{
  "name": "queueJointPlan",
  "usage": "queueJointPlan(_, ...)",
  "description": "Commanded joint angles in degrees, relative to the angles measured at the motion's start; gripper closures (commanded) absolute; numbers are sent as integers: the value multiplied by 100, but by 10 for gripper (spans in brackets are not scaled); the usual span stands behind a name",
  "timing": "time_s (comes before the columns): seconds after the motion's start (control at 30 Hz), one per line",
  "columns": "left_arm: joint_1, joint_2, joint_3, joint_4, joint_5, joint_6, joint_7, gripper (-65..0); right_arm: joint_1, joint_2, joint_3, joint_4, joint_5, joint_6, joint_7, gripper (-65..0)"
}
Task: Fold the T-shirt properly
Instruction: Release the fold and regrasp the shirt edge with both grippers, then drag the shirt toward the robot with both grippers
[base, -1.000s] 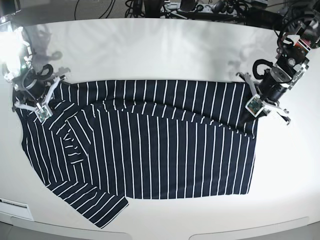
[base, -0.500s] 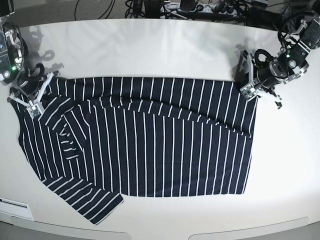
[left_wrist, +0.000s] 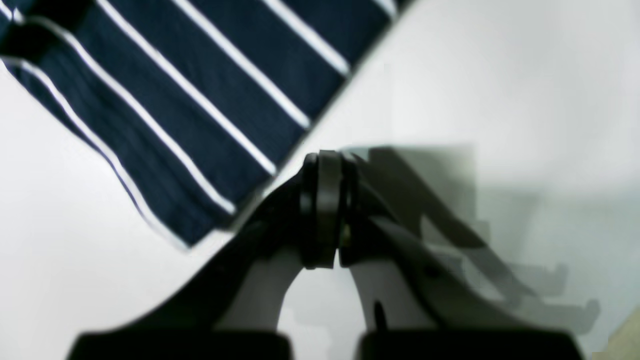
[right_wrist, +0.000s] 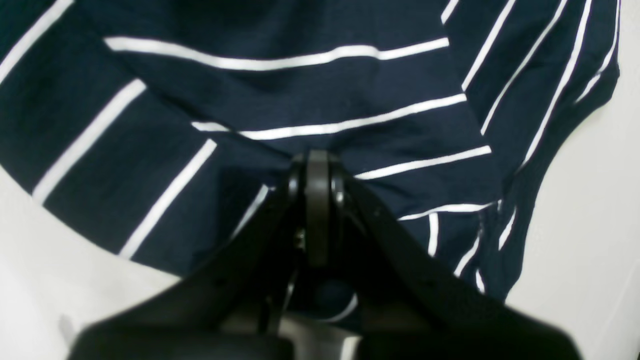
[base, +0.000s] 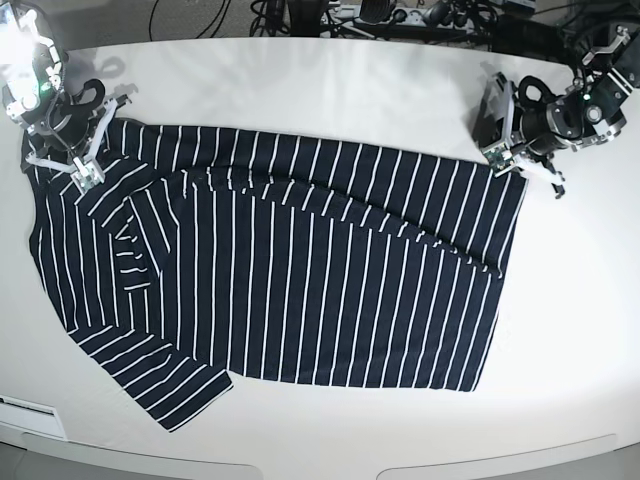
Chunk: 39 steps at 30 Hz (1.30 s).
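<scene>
The T-shirt (base: 300, 270), dark navy with thin white stripes, lies spread on the white table (base: 300, 90), one sleeve (base: 170, 385) pointing to the front left. My left gripper (base: 503, 160) is at the shirt's far right corner. In the left wrist view the gripper (left_wrist: 327, 160) is shut at the very edge of the cloth (left_wrist: 200, 100). My right gripper (base: 82, 175) is at the shirt's far left corner. In the right wrist view the gripper (right_wrist: 316, 165) is shut on the cloth (right_wrist: 350, 90), with folds running into its tips.
Cables and a power strip (base: 380, 15) lie beyond the table's far edge. A white label (base: 30, 410) sits at the front left edge. Bare table shows behind the shirt and to its right (base: 570, 300).
Both grippers have moved toward the table's far side, dragging the shirt's top edge with them. The shirt's left part has slid away from the front edge.
</scene>
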<state>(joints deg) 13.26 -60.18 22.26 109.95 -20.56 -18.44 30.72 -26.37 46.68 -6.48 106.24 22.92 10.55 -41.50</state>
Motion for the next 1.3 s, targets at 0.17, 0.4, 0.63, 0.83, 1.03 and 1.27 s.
queueJointPlan(0.17,-398,-330,-166,697,4,763,-66,0,-59,94,15,24,70,79,-162,0)
queueJointPlan(0.4,-1338,63,-258,177,-798,800,-20,0,-44,96,15,24,83,79,-164,0)
queueJointPlan(0.63,-2302,927,-256,-1532,-1797,120,798,0,-28,96,15,24,85,81,-96,0)
queueJointPlan(0.83,-2555,1497,-240,-2402,-2332,-811,1751,0,-28,94,15,24,83,81,-13,0)
queueJointPlan(1.03,-2483,1508,-240,-2402,-2393,-951,2350,0,-46,96,15,24,85,79,-155,0)
queueJointPlan(1.27,-2048,1134,-240,-2365,-2391,-1187,2422,0,-76,98,15,24,107,79,-387,0)
